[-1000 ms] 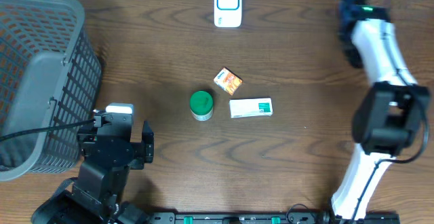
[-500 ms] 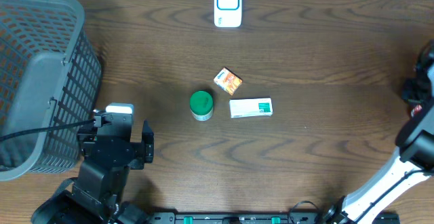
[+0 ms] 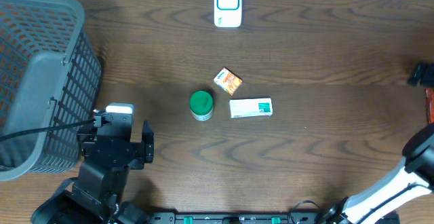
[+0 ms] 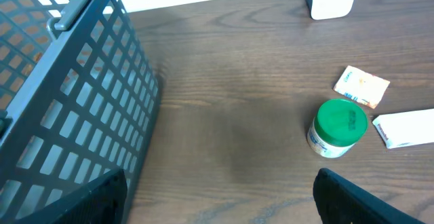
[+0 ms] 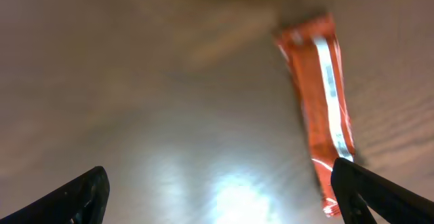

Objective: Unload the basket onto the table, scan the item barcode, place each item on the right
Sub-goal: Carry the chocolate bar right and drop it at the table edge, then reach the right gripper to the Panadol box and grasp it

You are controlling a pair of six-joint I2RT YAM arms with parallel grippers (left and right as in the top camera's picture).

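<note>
Right arm (image 3: 409, 173) has swung out from over the far right of the desk (image 3: 305, 176) to the right edge, largely leaving the overhead view. The items in the middle and the left arm have not moved.

**Claw state**
- Right claw (image 5: 217, 200): fingers spread wide apart, holding nothing. A red packet (image 5: 315, 102) lies free on the surface ahead of it, to the right, with its long axis running away from the claw. The wrist view is blurred.
- Left claw (image 4: 217, 207): fingers apart, holding nothing.

**Item position**
Three items remain mid-desk: a green-lidded jar (image 3: 201, 105), a white box (image 3: 251, 107) just to its right, and a small orange box (image 3: 228, 81) just behind them. None touch. The white box's long axis runs left to right. The scanner (image 3: 228, 4) stands at the far edge, in line with the group.

**Governing relation**
The jar lies ahead and to the right of the left claw, which is judged the nearer arm. The right claw is well apart from all three items.

**Clearance**
- Bare desk lies between the items and the scanner.
- The basket (image 3: 41, 81) crowds the left arm's left side, so motion should stay to the right.
- The red packet sits at the desk's right edge.
</note>
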